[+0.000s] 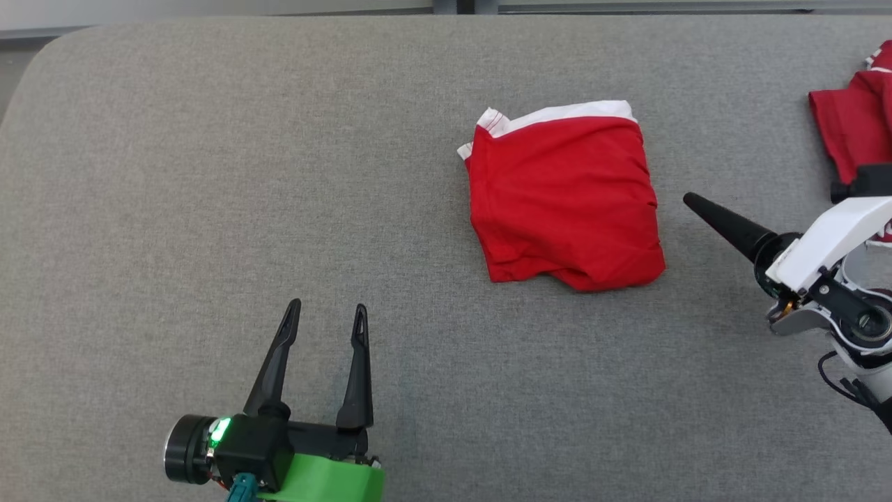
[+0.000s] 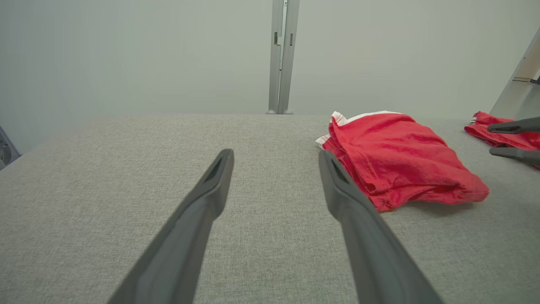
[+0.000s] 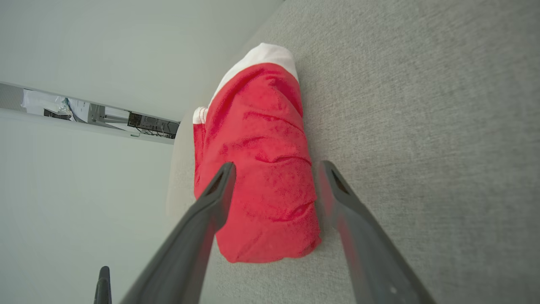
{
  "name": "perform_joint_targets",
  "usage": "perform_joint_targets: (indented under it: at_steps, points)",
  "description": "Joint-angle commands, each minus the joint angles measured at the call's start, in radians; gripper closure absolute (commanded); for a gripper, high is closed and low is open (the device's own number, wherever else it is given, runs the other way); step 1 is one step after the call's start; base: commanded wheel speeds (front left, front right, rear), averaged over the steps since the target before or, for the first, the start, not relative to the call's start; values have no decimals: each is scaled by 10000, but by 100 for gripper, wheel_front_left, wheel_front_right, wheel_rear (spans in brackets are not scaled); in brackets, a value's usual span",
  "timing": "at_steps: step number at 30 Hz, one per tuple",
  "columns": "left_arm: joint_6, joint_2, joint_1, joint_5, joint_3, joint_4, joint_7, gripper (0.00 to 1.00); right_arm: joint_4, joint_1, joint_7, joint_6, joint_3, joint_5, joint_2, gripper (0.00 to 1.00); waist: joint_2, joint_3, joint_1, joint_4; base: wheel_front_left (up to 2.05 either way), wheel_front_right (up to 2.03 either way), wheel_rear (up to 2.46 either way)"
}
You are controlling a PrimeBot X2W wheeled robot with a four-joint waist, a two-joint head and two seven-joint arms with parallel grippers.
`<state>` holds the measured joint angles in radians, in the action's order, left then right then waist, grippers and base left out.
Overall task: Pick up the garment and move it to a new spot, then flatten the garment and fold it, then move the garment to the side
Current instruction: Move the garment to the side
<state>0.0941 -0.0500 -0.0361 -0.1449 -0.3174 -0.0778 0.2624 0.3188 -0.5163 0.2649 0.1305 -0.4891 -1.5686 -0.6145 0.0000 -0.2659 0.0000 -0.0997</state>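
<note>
On the tabletop (image 1: 209, 174): the red garment (image 1: 564, 199) lies right of centre as a compact, nearly square bundle, its white waistband (image 1: 571, 111) along the far edge, nothing touching it
Far right edge: a second red cloth (image 1: 847, 118), well apart from the garment
Key relation: the garment sits straight ahead of the right gripper (image 3: 274, 169), whose fingers point leftward across the tabletop at its right side, near but apart; this arm is clearly the nearer
Right arm pose: low, wrist rolled so one finger rides above the other; fingers spread wide, holding nothing
Left gripper (image 1: 327, 310): close to the robot, fingers pointing away, spread and empty; garment ahead and to its right, well apart
Likely step: the bundle looks already folded, so the shift to the side seems to remain, probably a right-arm reach and pinch
</note>
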Motion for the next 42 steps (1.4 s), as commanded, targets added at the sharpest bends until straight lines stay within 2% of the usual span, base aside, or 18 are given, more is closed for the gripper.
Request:
perform_joint_targets:
  at_steps: [1, 4, 12, 13, 14, 15, 16, 17, 20, 24, 33, 42]
  points:
    - [32, -14, 229, -108, -36, -33, 27, 0, 105, -245, 168, 0, 156, -301, 19, 0, 0, -491, 0, -384, 0, 0, 0]
    - [9, -14, 407, -169, -204, -55, 27, 0, 335, -517, 569, 0, 380, -692, -19, 0, 0, -709, 0, -499, 0, 0, 0]
    - [34, -14, 789, -174, -476, -13, 27, 0, 793, -1146, 1072, 0, 298, -578, 183, 0, 0, -1155, 0, -720, 0, 0, 0]
    - [43, -14, 817, -191, -512, -3, 27, 0, 856, -1193, 1122, 0, 264, -566, 243, 10, 0, -1178, 0, -734, 0, 0, 0]
    - [32, -14, 831, -201, -529, 12, 27, 0, 879, -1226, 1158, 0, 223, -514, 294, 25, 0, -1185, 0, -740, 0, 0, 0]
    - [33, -14, 850, -208, -547, 22, 27, 0, 918, -1252, 1230, 0, 198, -524, 374, 51, 0, -1186, 0, -743, 0, 0, 0]
    - [32, -14, 866, -212, -559, 24, 27, 0, 897, -1281, 1273, 0, 164, -483, 403, 67, 0, -1189, 0, -747, 0, 0, 0]
    - [28, -14, 885, -213, -572, 30, 27, 0, 876, -1297, 1279, 0, 143, -428, 427, 99, 0, -1187, 0, -751, 0, 0, 0]
    - [8, -14, 926, -149, -585, 51, 27, 0, 663, -1290, 1144, 0, 110, -203, 419, 100, 0, -1150, 0, -734, 0, 0, 0]
    - [32, -14, 829, 10, -484, 23, 27, 0, 221, -1238, 807, 0, 51, 366, 49, 100, 0, -1095, 0, -532, 0, 0, 0]
    - [-246, -16, 1039, 413, -300, -127, 27, 0, -464, -1829, 365, 0, -264, 1722, -1500, 100, 0, -1621, 0, 701, 0, 0, 0]
    - [-582, -22, 1641, 916, -145, -35, 28, 0, -246, -2650, 102, -1, -85, 2286, -2972, 100, 0, -2522, 0, 1315, 0, 0, 0]
